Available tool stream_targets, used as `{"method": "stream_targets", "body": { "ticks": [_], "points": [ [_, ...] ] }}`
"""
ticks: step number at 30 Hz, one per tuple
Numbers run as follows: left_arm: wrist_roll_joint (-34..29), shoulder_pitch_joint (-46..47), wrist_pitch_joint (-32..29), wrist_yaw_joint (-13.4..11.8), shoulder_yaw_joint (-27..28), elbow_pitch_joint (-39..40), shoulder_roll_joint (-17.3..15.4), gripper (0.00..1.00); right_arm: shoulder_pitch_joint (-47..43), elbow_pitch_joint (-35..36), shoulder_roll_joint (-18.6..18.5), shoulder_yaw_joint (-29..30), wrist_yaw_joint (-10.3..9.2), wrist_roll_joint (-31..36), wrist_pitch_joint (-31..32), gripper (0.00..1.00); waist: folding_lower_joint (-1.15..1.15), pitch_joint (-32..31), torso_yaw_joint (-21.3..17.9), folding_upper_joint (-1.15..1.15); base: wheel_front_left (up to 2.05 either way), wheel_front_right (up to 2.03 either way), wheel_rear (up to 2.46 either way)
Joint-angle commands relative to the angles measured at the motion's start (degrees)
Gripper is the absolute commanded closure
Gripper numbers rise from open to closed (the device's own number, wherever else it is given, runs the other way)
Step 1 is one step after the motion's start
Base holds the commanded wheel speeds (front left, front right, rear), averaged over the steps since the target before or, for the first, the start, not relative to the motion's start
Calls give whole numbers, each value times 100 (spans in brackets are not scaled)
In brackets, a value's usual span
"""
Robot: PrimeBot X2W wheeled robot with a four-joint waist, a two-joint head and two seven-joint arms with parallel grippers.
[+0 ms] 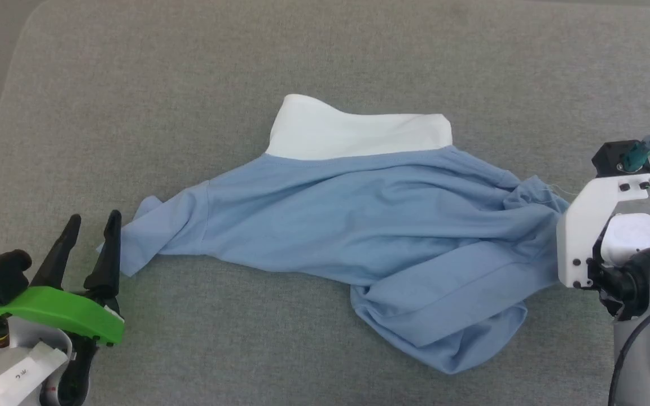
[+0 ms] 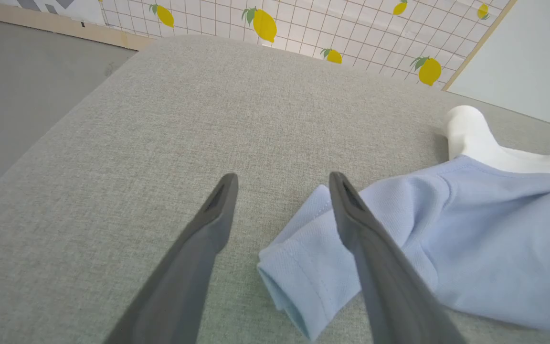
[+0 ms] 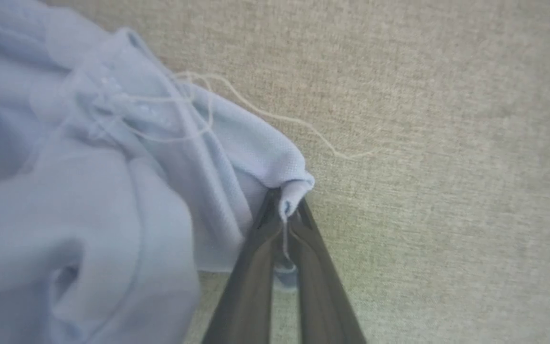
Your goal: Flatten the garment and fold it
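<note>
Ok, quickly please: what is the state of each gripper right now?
Left gripper: open, holding nothing.
Right gripper: closed, pinching an edge of the blue shirt.

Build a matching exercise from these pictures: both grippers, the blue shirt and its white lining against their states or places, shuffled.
1. left gripper, two long dark fingers
2. right gripper, same build
3. light sky-blue knit shirt
4. white inner lining

A. shut on a blue cloth edge
B. crumpled on grey fabric
C. open, at the sleeve cuff
D. at the shirt's far side

Pairs: 1-C, 2-A, 3-B, 4-D.
</note>
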State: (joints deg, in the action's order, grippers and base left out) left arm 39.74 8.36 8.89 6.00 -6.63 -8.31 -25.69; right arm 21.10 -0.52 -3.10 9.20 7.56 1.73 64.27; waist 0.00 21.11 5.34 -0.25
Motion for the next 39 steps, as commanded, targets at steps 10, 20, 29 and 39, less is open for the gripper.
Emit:
{"method": "stream_targets", "body": {
  "ticks": [10,20,29,39],
  "points": [
    [264,328,-2181,14,-354,588,-929,0,-231,167,22,42,-8,-170,-245,100,0,-467,-19,25,0,0,0],
    [541,895,-4770,-145,-1119,1144,-1506,0,-294,214,22,-94,-8,-313,-282,100,0,-226,-94,25,0,0,0],
    [574,1004,-5091,-116,-1483,331,-1298,2,-256,185,22,-166,-8,-372,-386,100,0,-67,-244,25,0,0,0],
    [764,1023,-4852,28,-1617,-91,-1097,100,-309,138,22,-99,-8,-401,-514,100,0,-173,-237,25,0,0,0]
  ]
}}
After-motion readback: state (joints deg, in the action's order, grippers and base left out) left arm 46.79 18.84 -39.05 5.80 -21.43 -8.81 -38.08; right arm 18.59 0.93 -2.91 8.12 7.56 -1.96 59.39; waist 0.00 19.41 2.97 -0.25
